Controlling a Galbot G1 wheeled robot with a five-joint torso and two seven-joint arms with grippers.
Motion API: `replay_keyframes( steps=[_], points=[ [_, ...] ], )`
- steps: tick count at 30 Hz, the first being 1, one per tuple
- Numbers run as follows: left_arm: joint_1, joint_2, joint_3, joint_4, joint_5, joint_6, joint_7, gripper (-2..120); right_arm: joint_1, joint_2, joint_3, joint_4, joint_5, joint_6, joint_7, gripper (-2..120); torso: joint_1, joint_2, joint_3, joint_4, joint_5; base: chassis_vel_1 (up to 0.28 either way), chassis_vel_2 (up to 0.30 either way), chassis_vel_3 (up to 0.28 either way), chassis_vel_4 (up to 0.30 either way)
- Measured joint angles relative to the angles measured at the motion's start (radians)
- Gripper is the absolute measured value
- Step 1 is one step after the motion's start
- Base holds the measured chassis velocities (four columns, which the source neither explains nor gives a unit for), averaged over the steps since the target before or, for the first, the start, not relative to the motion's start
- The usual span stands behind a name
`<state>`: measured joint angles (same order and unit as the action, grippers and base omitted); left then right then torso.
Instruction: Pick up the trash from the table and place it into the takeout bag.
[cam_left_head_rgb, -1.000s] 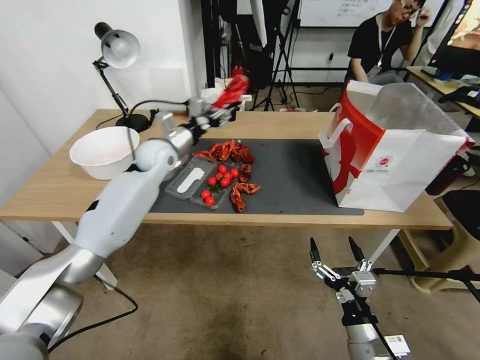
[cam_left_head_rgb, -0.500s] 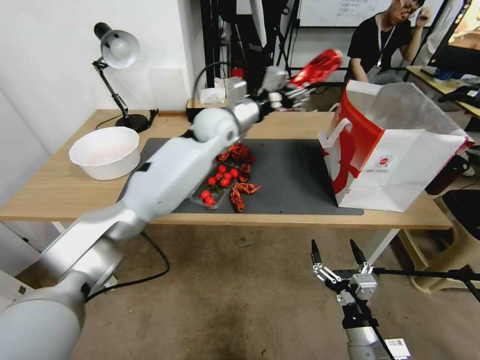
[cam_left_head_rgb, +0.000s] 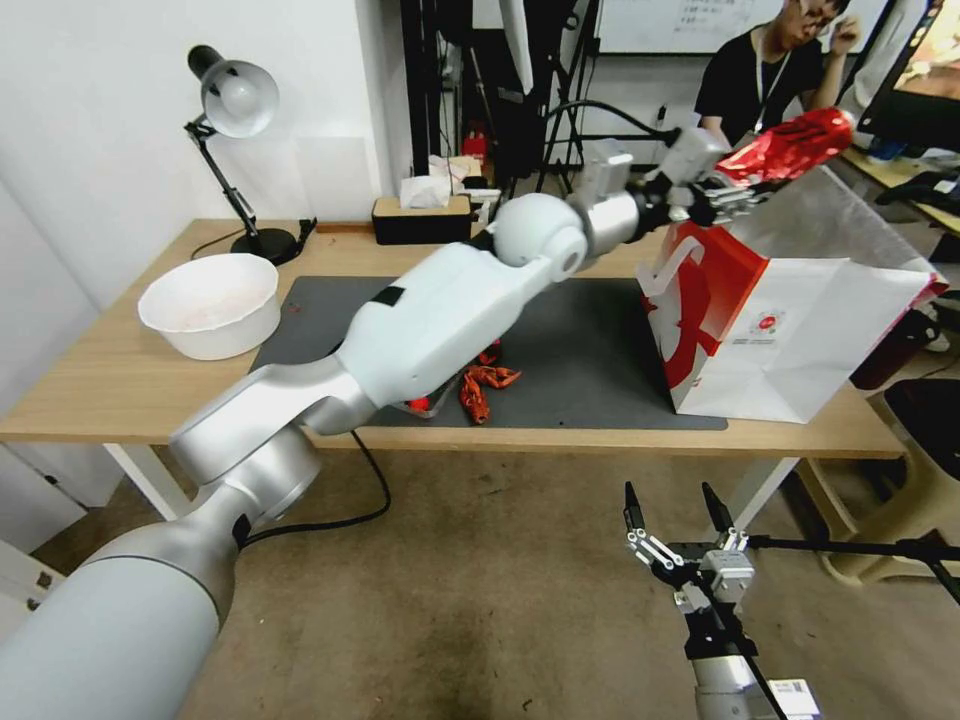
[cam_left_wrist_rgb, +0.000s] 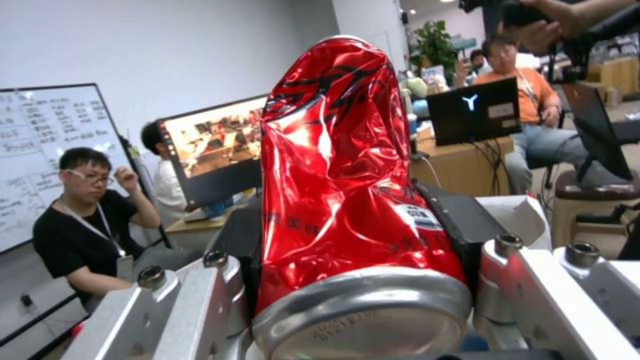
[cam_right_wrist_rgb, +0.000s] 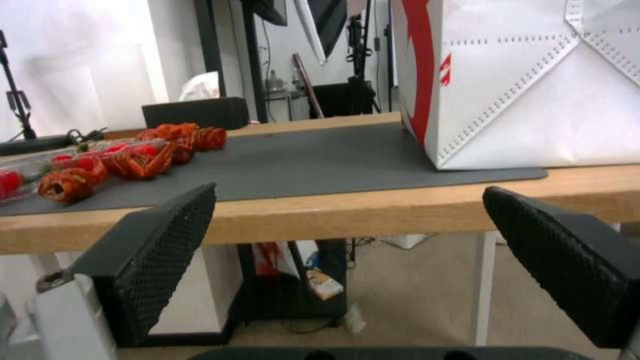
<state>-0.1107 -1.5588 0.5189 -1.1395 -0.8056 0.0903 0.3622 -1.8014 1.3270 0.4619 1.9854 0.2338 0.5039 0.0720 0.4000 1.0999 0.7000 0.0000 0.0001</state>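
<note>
Left tool (cam_left_head_rgb: 735, 190) is clamping the crushed red can (cam_left_head_rgb: 790, 145), and I'm seeing it hanging over the takeout bag's (cam_left_head_rgb: 800, 330) open top. Bag is standing on the counter (cam_left_head_rgb: 120, 380) at the dark mat's (cam_left_head_rgb: 590, 340) edge. Red leftovers (cam_left_head_rgb: 480, 385) are lying on the mat, well apart from the bag. Right tool (cam_left_head_rgb: 675, 515) is idling just in front of the counter edge, fingers (cam_right_wrist_rgb: 160, 240) spread, gripping nothing.

The right gripper (cam_right_wrist_rgb: 360, 255), fingers spread, is just in front of the table (cam_right_wrist_rgb: 373, 212) edge, facing the takeout bag (cam_right_wrist_rgb: 533, 90).
</note>
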Motion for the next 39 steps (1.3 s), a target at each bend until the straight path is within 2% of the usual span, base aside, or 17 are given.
replay_keyframes(
  steps=[6, 8, 10, 12, 15, 17, 18, 21, 22, 26, 29, 30, 33, 34, 36, 38, 39],
  points=[
    [-0.016, -0.033, 0.032, 0.05, 0.044, -0.001, -0.003, 45, -0.001, 0.005, 0.0, -0.001, 0.0, 0.006, 0.0, 100, 0.0, 0.0, 0.0, 0.0, 0.0, 0.0, 0.0, 0.0, 0.0],
    [-0.016, -0.035, 0.033, 0.055, 0.046, -0.001, -0.013, 54, -0.004, 0.003, 0.002, -0.001, 0.0, 0.01, 0.0, 100, 0.0, 0.0, 0.0, 0.0, -0.0001, 0.0, 0.0, 0.0, 0.0],
    [-0.016, -0.034, 0.033, 0.055, 0.046, -0.001, -0.016, 57, -0.004, 0.002, 0.002, -0.001, 0.001, 0.011, 0.0, 100, 0.0, 0.0, 0.0, 0.0001, -0.0002, 0.0, 0.0, 0.0, 0.0],
    [-0.013, -0.025, 0.033, 0.05, 0.044, 0.0, -0.023, 68, -0.004, 0.002, 0.003, -0.002, 0.001, 0.013, 0.0, 100, 0.0, 0.0, 0.0, 0.0, -0.0001, 0.0, 0.0, 0.0, 0.0],
    [-0.01, -0.019, 0.031, 0.044, 0.043, 0.0, -0.027, 74, -0.003, 0.003, 0.002, -0.002, 0.002, 0.013, -0.001, 100, 0.0, 0.0, 0.0, 0.0001, -0.0002, 0.0, 0.0, 0.0, 0.0],
    [-0.003, -0.005, 0.027, 0.028, 0.037, 0.003, -0.037, 86, 0.001, 0.004, 0.0, -0.001, 0.002, 0.012, -0.001, 100, 0.0, 0.0, 0.0, 0.0001, -0.0002, 0.0, 0.0, 0.0, 0.0],
    [-0.003, -0.005, 0.027, 0.028, 0.037, 0.003, -0.037, 86, 0.001, 0.004, 0.0, -0.001, 0.002, 0.012, -0.001, 100, 0.0, 0.0, 0.0, 0.0001, -0.0002, 0.0, 0.0, 0.0, 0.0],
    [0.014, 0.029, 0.014, -0.022, 0.005, 0.019, -0.041, 97, 0.007, 0.008, -0.002, -0.001, 0.0, 0.011, 0.0, 100, 0.0, 0.0, 0.0, -0.0002, -0.0002, 0.0, 0.0, 0.0, 0.0],
    [0.014, 0.029, 0.014, -0.022, 0.005, 0.019, -0.041, 97, 0.007, 0.008, -0.002, -0.001, 0.0, 0.011, 0.0, 100, 0.0, 0.0, 0.0, -0.0002, -0.0002, 0.0, 0.0, 0.0, 0.0],
    [0.05, 0.087, -0.006, -0.095, -0.004, 0.033, -0.053, 100, 0.008, 0.011, -0.004, -0.001, -0.002, 0.01, 0.0, 100, 0.0, 0.0, 0.0, 0.0, -0.0003, 0.0, 0.0, 0.0, 0.0],
    [0.116, 0.154, -0.051, -0.169, -0.005, 0.036, -0.083, 100, 0.008, 0.011, -0.006, -0.001, -0.002, 0.01, 0.0, 100, 0.0, 0.0, 0.0, 0.0, -0.0004, 0.0, 0.0, 0.0, 0.0],
    [0.116, 0.154, -0.051, -0.169, -0.005, 0.036, -0.083, 100, 0.008, 0.011, -0.006, -0.001, -0.002, 0.01, 0.0, 100, 0.0, 0.0, 0.0, 0.0, -0.0004, 0.0, 0.0, 0.0, 0.0],
    [0.213, 0.228, -0.13, -0.246, 0.019, 0.039, -0.135, 100, 0.007, 0.008, -0.006, -0.003, -0.002, 0.012, 0.0, 100, 0.0, 0.0, 0.0, -0.0002, -0.0005, 0.0, 0.0, 0.0, 0.0],
    [0.213, 0.228, -0.13, -0.246, 0.019, 0.039, -0.135, 100, 0.007, 0.008, -0.006, -0.003, -0.002, 0.012, 0.0, 100, 0.0, 0.0, 0.0, -0.0002, -0.0005, 0.0, 0.0, 0.0, 0.0],
    [0.29, 0.28, -0.197, -0.313, 0.043, 0.057, -0.218, 100, 0.007, 0.006, -0.006, -0.005, -0.002, 0.014, 0.0, 100, 0.0, 0.0, 0.0, 0.0002, -0.0006, 0.0, 0.0, 0.0, 0.0],
    [0.298, 0.285, -0.203, -0.319, 0.044, 0.06, -0.229, 100, 0.007, 0.006, -0.006, -0.005, -0.002, 0.014, 0.0, 100, 0.0, 0.0, 0.0, 0.0002, -0.0006, 0.0, 0.0, 0.0, 0.0],
    [0.333, 0.305, -0.23, -0.348, 0.049, 0.073, -0.276, 100, 0.008, 0.006, -0.006, -0.006, -0.001, 0.014, 0.0, 100, 0.0, 0.0, 0.0, 0.0005, -0.0007, 0.0, 0.0, 0.0, 0.0]
  ],
)
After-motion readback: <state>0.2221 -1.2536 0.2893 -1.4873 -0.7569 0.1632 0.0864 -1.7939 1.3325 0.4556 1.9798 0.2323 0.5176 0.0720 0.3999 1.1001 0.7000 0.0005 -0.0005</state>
